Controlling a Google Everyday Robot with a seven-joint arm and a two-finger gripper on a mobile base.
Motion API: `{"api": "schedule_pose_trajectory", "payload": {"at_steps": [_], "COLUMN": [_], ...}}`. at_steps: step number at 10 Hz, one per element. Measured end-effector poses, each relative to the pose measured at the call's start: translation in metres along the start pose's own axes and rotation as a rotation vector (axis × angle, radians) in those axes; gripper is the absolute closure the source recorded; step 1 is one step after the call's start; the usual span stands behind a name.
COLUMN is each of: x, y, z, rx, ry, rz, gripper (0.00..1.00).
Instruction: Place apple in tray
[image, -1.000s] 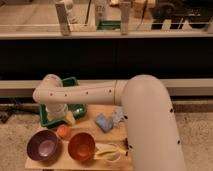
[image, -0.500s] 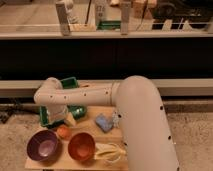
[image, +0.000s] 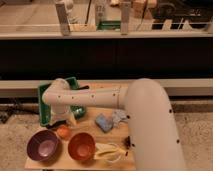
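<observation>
A small orange-red apple (image: 62, 131) lies on the wooden table (image: 117, 134), between the purple bowl and the orange bowl. The green tray (image: 46, 104) stands at the table's back left, partly hidden by my white arm. My gripper (image: 64, 121) hangs from the arm's left end, directly above the apple and very close to it, at the tray's front edge. The arm hides much of the tray's inside.
A purple bowl (image: 44, 145) and an orange bowl (image: 81, 146) stand at the front. A banana (image: 107, 151) lies front right. A blue sponge (image: 103, 121) and a crumpled pale wrapper (image: 120, 117) lie mid-table. A dark wall runs behind.
The arm's wrist end has shifted a little to the right and down over the apple. The apple, the bowls and the tray have not moved.
</observation>
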Motion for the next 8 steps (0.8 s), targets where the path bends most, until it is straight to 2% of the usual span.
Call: {"api": "schedule_pose_trajectory", "payload": {"at_steps": [1, 3, 8], "x": [0.000, -0.001, -0.001], "y": [-0.001, -0.001, 0.008], "z": [-0.008, -0.011, 0.013], "rx": [0.029, 0.024, 0.011], "ry": [-0.006, -0.015, -0.038], "rz": [-0.024, -0.060, -0.147], "gripper": [0.20, 0.20, 0.20]}}
